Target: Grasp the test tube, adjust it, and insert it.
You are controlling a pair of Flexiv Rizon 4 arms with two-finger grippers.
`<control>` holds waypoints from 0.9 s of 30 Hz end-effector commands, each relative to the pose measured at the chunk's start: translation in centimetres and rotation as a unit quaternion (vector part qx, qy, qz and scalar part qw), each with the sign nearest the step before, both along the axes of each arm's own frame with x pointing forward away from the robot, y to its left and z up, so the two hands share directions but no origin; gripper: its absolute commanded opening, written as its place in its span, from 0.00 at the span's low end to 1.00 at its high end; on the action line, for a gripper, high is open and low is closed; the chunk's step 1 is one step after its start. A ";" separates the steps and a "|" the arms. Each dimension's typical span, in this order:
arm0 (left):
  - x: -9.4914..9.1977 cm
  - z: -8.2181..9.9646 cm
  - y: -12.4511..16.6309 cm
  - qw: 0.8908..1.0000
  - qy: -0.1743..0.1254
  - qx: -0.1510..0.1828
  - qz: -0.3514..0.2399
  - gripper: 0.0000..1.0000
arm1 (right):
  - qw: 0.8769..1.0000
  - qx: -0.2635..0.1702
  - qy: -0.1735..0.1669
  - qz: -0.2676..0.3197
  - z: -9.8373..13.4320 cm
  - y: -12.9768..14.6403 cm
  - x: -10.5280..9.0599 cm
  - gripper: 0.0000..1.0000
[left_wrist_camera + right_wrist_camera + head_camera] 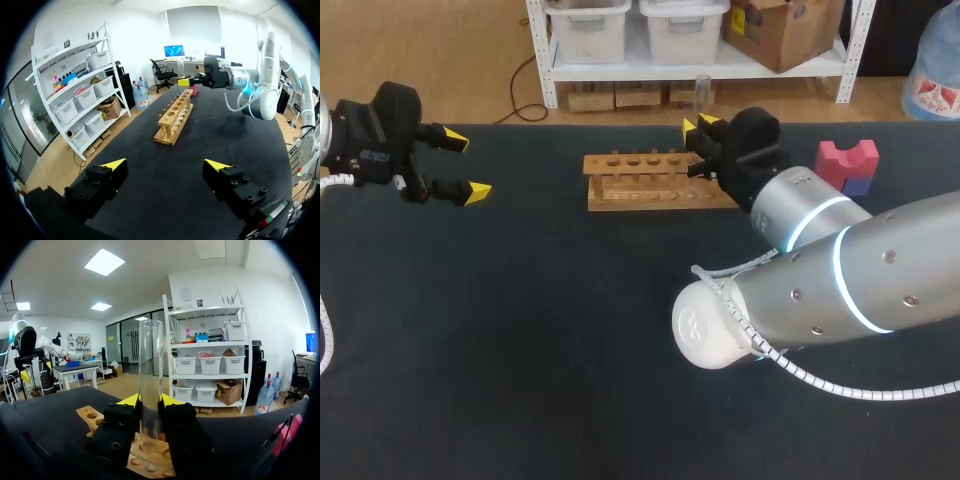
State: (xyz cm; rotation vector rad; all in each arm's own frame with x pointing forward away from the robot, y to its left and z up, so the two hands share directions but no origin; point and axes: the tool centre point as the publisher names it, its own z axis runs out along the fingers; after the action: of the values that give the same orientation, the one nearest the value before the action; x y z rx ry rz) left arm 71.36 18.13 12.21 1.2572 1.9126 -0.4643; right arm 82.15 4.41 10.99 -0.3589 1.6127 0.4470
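A clear glass test tube (150,370) stands upright between the two fingers of my right gripper (150,402), which is shut on it. Its lower end is down in a hole at the right end of the wooden rack (92,417). From above, the tube (703,88) rises from my right gripper (704,124) over the rack (655,182), whose other holes hold nothing. My left gripper (465,166) hovers open to the rack's left, well apart from it. The left wrist view has its own gripper (165,167) holding nothing, with the rack (175,117) and my right gripper (192,80) ahead of it.
A pink block (847,160) sits on a purple block (858,186) at the table's back right, behind my right arm (820,280). The dark table (540,330) spreads in front of the rack.
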 end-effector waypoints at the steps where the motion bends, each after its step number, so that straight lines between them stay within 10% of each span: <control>1: -0.1 -0.2 0.1 1.000 -0.004 -0.003 0.000 1.00 | 1.000 -0.002 0.001 0.001 0.3 -0.2 -0.4 0.42; 5: -0.1 -0.2 0.1 1.000 -0.004 -0.003 0.000 1.00 | 1.000 -0.002 0.000 0.004 0.5 -0.3 -0.6 0.98; 27: -0.1 -0.2 0.1 1.000 -0.004 -0.003 0.000 1.00 | 1.000 -0.013 0.019 0.019 4.4 -2.2 -3.2 1.00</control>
State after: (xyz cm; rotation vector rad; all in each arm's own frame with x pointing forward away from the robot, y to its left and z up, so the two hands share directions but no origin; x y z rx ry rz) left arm 71.36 18.13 12.21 1.2572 1.9126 -0.4643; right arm 80.33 3.46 14.11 -0.3763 1.6035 0.4626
